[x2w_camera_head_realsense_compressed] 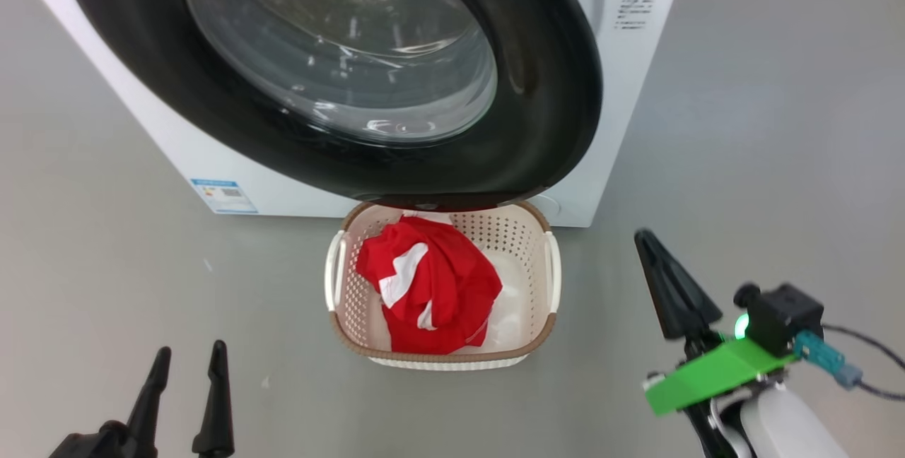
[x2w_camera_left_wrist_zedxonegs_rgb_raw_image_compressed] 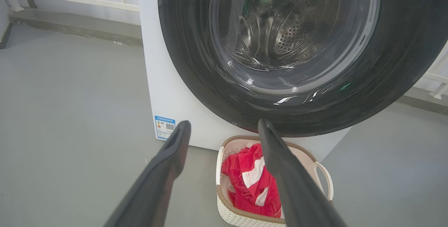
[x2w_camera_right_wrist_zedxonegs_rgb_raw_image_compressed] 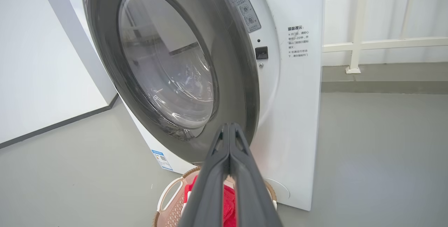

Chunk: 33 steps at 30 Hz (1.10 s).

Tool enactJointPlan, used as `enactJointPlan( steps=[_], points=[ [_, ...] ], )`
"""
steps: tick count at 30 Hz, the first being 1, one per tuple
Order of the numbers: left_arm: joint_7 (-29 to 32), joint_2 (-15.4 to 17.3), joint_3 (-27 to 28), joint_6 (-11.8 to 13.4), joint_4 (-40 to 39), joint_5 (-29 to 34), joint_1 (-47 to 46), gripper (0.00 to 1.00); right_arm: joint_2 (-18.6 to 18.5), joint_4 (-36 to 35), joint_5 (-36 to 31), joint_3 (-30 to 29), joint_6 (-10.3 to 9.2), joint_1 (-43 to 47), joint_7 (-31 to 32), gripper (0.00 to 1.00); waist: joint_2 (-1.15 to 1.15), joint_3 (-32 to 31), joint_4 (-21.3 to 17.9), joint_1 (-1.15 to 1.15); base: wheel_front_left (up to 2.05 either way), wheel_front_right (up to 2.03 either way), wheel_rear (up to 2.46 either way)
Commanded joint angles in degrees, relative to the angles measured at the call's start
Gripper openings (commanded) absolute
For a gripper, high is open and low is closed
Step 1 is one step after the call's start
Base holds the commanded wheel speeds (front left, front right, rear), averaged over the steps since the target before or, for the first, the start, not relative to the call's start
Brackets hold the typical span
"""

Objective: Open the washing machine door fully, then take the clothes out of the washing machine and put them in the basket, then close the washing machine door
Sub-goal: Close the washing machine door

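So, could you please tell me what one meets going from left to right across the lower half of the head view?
Open left gripper with two dark fingers → cream perforated plastic basket holding the red-and-white fabric garment → shut right gripper.

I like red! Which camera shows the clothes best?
The head view: the clothes lie plainly visible in the basket. In the left wrist view a finger covers part; in the right wrist view shut fingers hide most.

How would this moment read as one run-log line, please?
clothes: in basket; washing machine door: partly open; left gripper: open, empty; right gripper: shut, empty
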Motion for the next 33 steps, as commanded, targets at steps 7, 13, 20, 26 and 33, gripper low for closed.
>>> enactJointPlan(
  steps=[7, 13, 20, 26, 33],
  points=[
    [-0.69, 0.02, 0.63, -0.31, -2.22, -0.03, -1.66, 1.0, 0.02, 0.36, 0.33, 2.62, 0.28, -9.05, -0.37, 0.0, 0.0, 1.66, 2.49, 0.0, 0.0, 0.0, 0.0],
    [-0.69, -0.37, -0.75, -0.31, -2.61, -0.62, -3.12, 1.0, 0.39, 2.65, 0.13, 1.63, 0.28, -14.98, -0.37, 0.0, 0.0, 4.02, 4.26, 0.0, 0.0, 0.0, 0.0],
    [-0.69, -0.71, -2.83, -0.31, -2.75, -1.59, -6.18, 1.0, 0.73, 5.4, -0.74, -0.52, 0.28, -20.35, -0.37, 0.0, 0.0, 8.07, 6.23, 0.0, 0.0, 0.0, 0.0],
    [-0.69, -0.85, -4.09, -0.31, -2.94, -2.24, -8.64, 1.0, 0.59, 6.43, -0.96, -2.64, 0.28, -23.64, -0.37, 0.0, 0.0, 11.01, 7.63, 0.0, 0.0, 0.0, 0.0],
    [-0.69, -0.97, -5.24, -0.31, -3.04, -2.89, -10.81, 1.0, 0.33, 6.81, -1.36, -4.85, 0.28, -27.16, -0.37, 0.0, 0.0, 13.81, 8.8, 0.0, 0.0, 0.0, 0.0]
  ],
)
